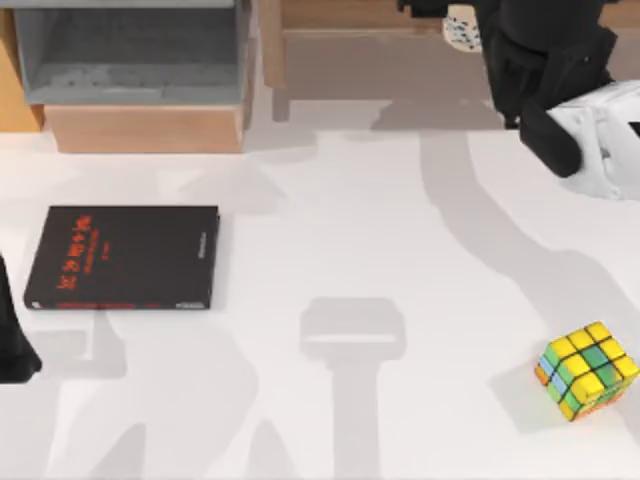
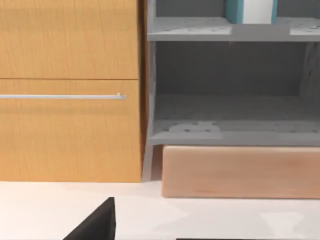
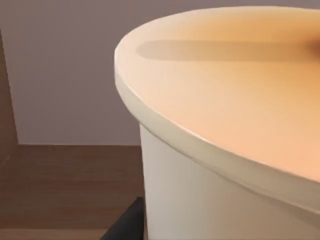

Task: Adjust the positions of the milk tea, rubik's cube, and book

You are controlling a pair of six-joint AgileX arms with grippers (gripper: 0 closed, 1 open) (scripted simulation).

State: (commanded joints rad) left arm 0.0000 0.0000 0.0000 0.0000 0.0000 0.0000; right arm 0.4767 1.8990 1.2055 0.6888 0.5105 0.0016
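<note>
Milk tea (image 1: 462, 28): small white cup with dark speckles, at the far edge of the table on the right, in front of a wooden shelf (image 1: 340, 25), partly hidden by the right arm; in the right wrist view its pale rim and wall (image 3: 210, 150) sit very close to the camera, which suggests the right gripper (image 1: 490, 40) is at the cup, though whether its fingers are spread or pinching cannot be told. Book (image 1: 123, 257): black cover with red lettering too small to read, flat at the table's left, well apart from the rest. Rubik's cube (image 1: 587, 369): yellow, green, orange and blue stickers, tilted, near the right front edge. Left gripper (image 1: 15, 345): parked at the left edge, finger state cannot be told. Grey shelving (image 2: 230, 85) beside a wooden cabinet (image 2: 70, 90).
</note>
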